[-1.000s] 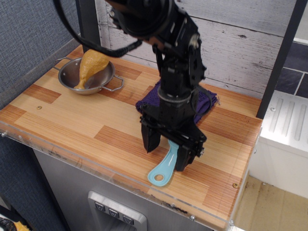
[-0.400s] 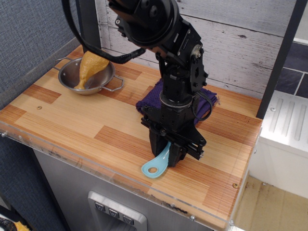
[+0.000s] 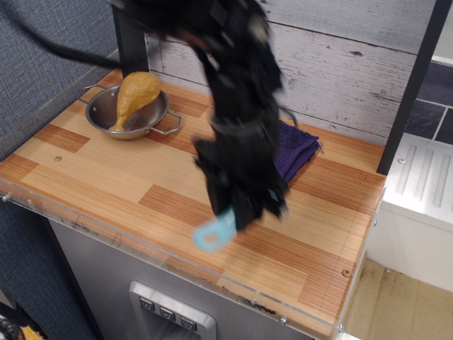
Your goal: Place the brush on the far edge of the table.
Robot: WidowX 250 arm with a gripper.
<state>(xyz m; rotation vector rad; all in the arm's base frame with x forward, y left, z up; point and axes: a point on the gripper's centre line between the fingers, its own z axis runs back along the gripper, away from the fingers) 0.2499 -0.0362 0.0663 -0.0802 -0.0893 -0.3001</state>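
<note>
The light-blue brush hangs from my gripper, handle with its hole pointing down and left; its bristle end is hidden between the fingers. The gripper is shut on it and holds it a little above the wood-grain table, near the front edge. The arm is blurred by motion.
A purple cloth lies at the back, partly behind the arm. A steel pan with an orange-brown drumstick stands at the back left. A clear acrylic rim runs along the front edge. A white plank wall stands behind.
The gripper closed on the brush, then lifted it off the table and moved it left, away from the cloth.
</note>
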